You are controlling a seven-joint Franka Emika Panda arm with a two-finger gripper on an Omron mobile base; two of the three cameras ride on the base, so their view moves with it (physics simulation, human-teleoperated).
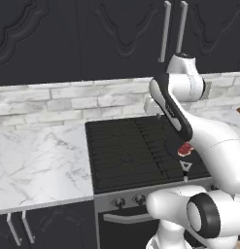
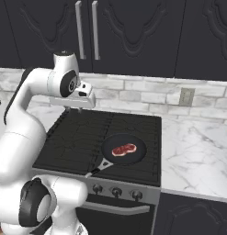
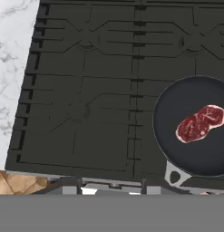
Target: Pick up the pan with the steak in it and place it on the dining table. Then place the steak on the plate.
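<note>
Matte-black pan (image 3: 195, 127); red, white-marbled steak (image 3: 199, 123); black stove (image 3: 90, 90); grey-veined white counter (image 1: 39, 160).

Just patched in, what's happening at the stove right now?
The white robot arm's gripper hangs above the front left of the black stove top and holds nothing. The round matte-black frying pan sits on the stove's front right burner area, its short handle pointing toward the front edge. The small red marbled steak lies flat inside it. Nothing has been lifted yet; the gripper is well apart from the pan, to its left and higher. Whether its jaws are open cannot be told.
</note>
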